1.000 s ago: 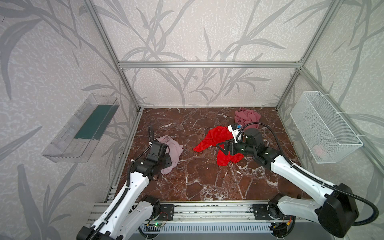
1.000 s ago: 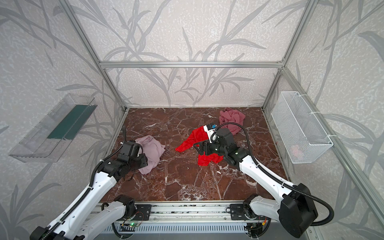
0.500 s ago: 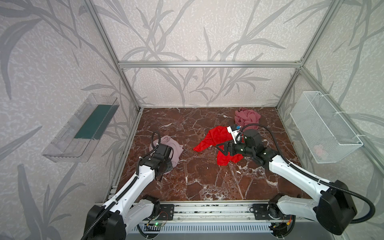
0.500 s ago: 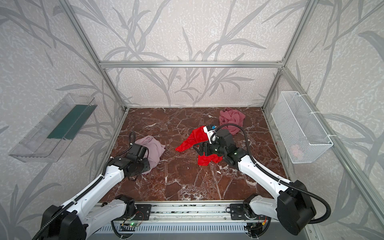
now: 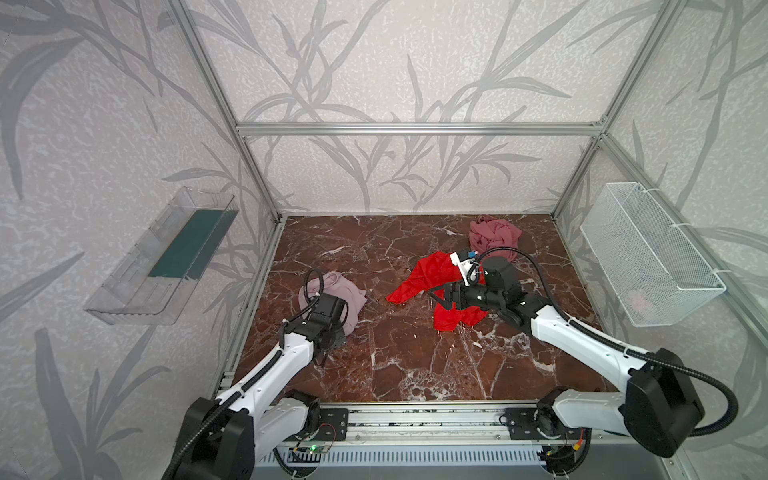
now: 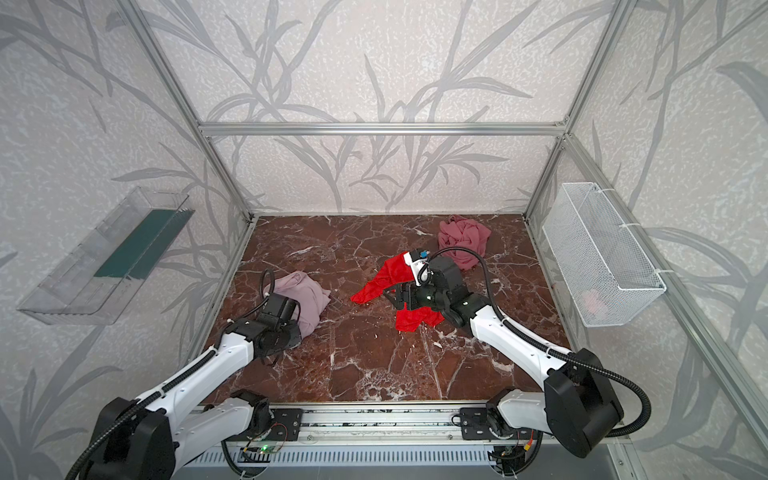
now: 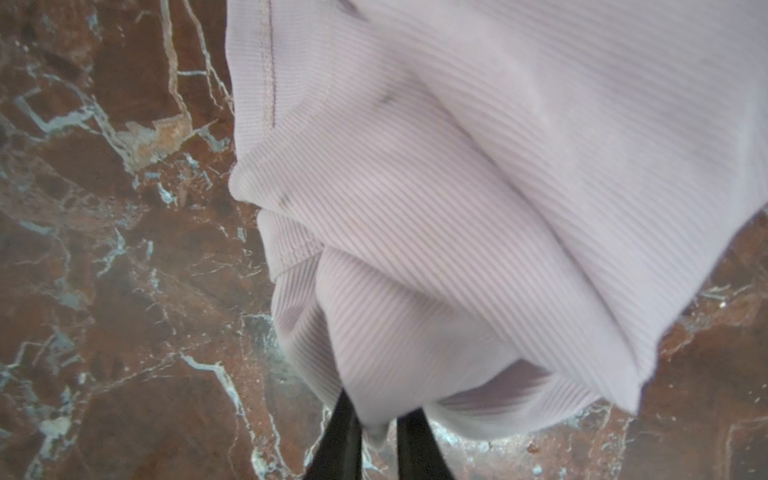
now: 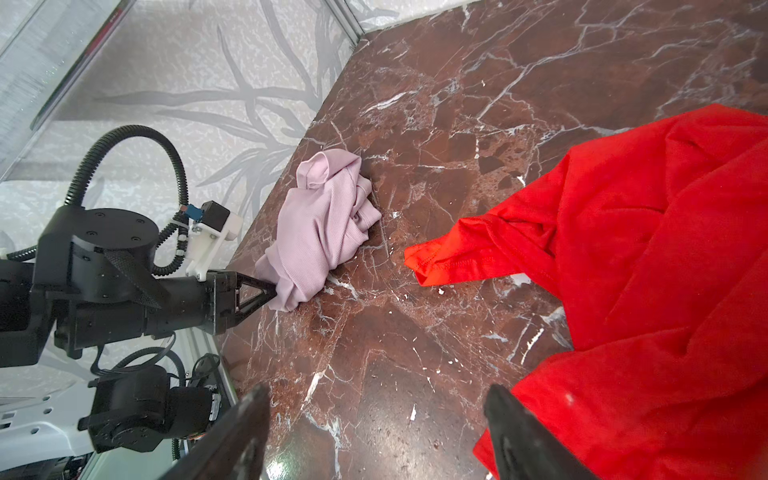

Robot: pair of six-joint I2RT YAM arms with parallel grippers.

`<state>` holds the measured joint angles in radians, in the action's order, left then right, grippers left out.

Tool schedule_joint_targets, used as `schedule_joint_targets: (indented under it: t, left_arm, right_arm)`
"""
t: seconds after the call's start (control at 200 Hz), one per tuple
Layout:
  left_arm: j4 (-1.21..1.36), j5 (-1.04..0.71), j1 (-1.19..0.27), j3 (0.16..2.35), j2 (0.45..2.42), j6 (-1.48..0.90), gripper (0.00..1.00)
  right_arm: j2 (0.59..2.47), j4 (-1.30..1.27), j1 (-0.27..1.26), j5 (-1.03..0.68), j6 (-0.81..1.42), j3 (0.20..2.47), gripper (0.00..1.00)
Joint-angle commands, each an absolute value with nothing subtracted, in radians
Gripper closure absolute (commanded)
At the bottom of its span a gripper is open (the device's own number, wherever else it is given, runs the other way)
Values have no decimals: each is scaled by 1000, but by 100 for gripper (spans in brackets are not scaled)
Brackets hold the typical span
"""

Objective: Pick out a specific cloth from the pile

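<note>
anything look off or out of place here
Nothing spilled or damaged, but there is no heap: the pale lilac cloth, red cloth and dusty-rose cloth lie scattered across the marble table.

Only two dark finger stubs of the left pincer (image 7: 374, 415) show in its own wrist view, cropped by the frame edge. The fold between them is buried in the lilac cloth (image 7: 457, 208), which runs out of frame on two sides. In both top views that pincer cannot be made out under its own wrist. The right arm (image 5: 498, 286) covers the middle of the red cloth (image 5: 432, 270). The right pincer (image 8: 378, 395) appears blurred and cropped. A pinkish thing (image 5: 640, 299) in the wire basket (image 5: 623, 232) is too faint to identify.
</note>
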<state>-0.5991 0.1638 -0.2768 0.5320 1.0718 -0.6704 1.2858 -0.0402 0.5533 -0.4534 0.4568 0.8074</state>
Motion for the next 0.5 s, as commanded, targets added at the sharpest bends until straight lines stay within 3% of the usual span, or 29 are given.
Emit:
schedule_joint_targets:
  t: [0.0,0.185,0.495]
  left_arm:
    - [-570,185,-265,545,1097,-666,100]
    - [-665,130,-273,623,1085,-657,100]
    - [-843,165,-308,695,900,-704,100]
  right_arm:
    - [1247,-53,549,-444,464,809,19]
    - [1232,-48,549,-431,462,796,19]
    - [1268,-102,549,-436,501,793,19]
